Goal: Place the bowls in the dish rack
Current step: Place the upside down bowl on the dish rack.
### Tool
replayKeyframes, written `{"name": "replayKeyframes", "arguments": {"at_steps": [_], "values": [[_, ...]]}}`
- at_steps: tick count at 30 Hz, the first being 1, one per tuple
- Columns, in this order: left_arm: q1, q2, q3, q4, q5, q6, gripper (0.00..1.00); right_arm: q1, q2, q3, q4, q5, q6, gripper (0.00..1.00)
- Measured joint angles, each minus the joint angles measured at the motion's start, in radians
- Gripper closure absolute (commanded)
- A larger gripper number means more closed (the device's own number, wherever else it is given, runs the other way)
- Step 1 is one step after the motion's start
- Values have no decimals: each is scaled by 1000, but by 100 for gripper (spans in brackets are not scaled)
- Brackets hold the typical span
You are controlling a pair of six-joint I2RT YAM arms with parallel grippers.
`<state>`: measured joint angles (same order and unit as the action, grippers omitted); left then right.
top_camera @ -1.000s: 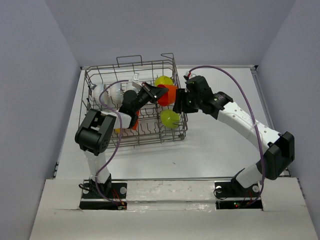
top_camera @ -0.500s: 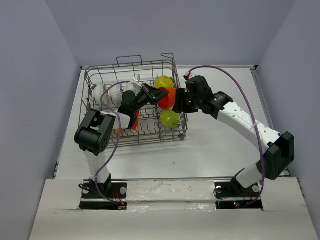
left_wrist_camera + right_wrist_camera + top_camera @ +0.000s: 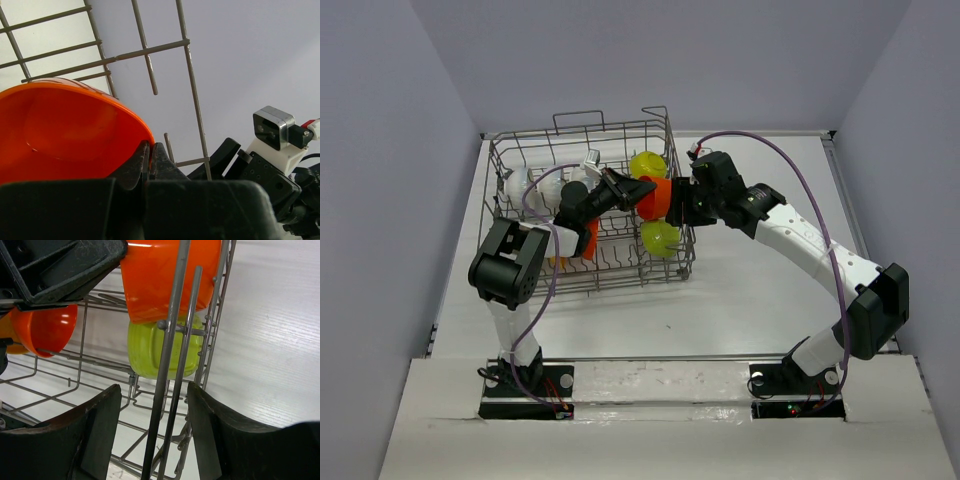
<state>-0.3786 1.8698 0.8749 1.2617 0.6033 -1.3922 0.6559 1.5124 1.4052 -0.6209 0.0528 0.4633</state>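
Top view, rack: the grey wire dish rack (image 3: 525, 215) stands on the white table (image 3: 770, 290), at its left half.
Top view, left arm: it reaches into the rack from the near left; the left gripper (image 3: 642, 188) is by the rack's right wall, pinching the rim of a glossy red-orange plastic bowl (image 3: 660, 198).
Top view, held bowl: raised above the tines, inside the rack, close against the right wall.
Top view, right arm: it curves in from the right; the right gripper (image 3: 678, 206) is at the outside of that same wall, just beside the held bowl.
Top view, other bowls: a far lime green plastic bowl (image 3: 647, 163) and a near lime green bowl (image 3: 660, 237) sit along the right wall; white plastic bowls (image 3: 548, 185) line the far left; a second red-orange bowl (image 3: 589, 238) is in the middle, partly behind the left arm.
Left wrist view, jaws: pressed together on the thin rim of the red-orange plastic bowl (image 3: 65, 130), its hollow facing the camera.
Left wrist view, background: rack wires (image 3: 190, 75) cross above, and the right arm's black body shows at lower right.
Right wrist view, jaws: spread wide, with the rack's upright wall wires (image 3: 172, 340) standing between the two fingers (image 3: 95, 435); nothing is gripped.
Right wrist view, bowls: the red-orange plastic bowl (image 3: 155, 280) hangs at the top behind the wires, a lime green bowl (image 3: 145, 355) directly below it inside the rack; which of the two it is I cannot tell.
Right wrist view, left side: the second red-orange bowl (image 3: 47, 327) sits deeper in.
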Motion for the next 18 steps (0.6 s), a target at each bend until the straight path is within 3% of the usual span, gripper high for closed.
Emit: {"name": "replayKeyframes", "arguments": {"at_steps": [18], "values": [[18, 37, 23, 27, 40, -115, 100, 0, 0, 0, 0, 0, -14, 39]]}}
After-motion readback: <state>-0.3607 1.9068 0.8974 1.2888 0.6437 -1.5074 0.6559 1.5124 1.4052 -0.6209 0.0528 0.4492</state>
